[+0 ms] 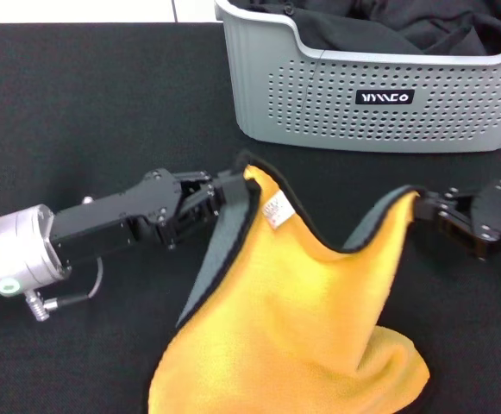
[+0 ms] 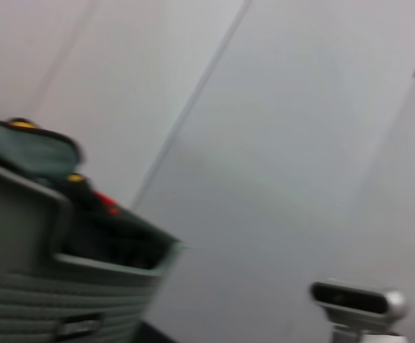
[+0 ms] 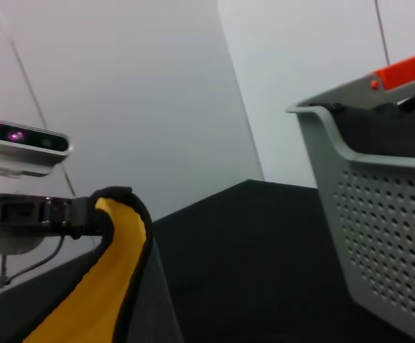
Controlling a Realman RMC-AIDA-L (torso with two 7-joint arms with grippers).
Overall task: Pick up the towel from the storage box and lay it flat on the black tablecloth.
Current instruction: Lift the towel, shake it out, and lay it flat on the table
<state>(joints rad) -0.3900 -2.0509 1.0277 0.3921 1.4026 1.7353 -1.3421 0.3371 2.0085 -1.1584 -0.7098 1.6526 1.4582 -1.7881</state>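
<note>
The black tablecloth (image 1: pixel 103 103) covers the bench, with lots of bare room on the left and in front of the storage box (image 1: pixel 319 103). The box stands at the far edge, with dark cloth inside.

The towel (image 1: pixel 293 319) is out of the box, stretched between both pincers, yellow side up and sagging in the middle. Its low end lies bunched on the tablecloth. The left pincer (image 1: pixel 233 197) is closed on the towel's left corner, near the small white label (image 1: pixel 276 210). The right pincer (image 1: pixel 431 210) is closed on the right corner.

The right wrist view shows the left pincer (image 3: pixel 96 216) at the black trimmed corner, and something orange behind the box (image 3: pixel 378 214). The left wrist view shows the box (image 2: pixel 43 286), a pale wall (image 2: pixel 278 143) and a silver camera.
</note>
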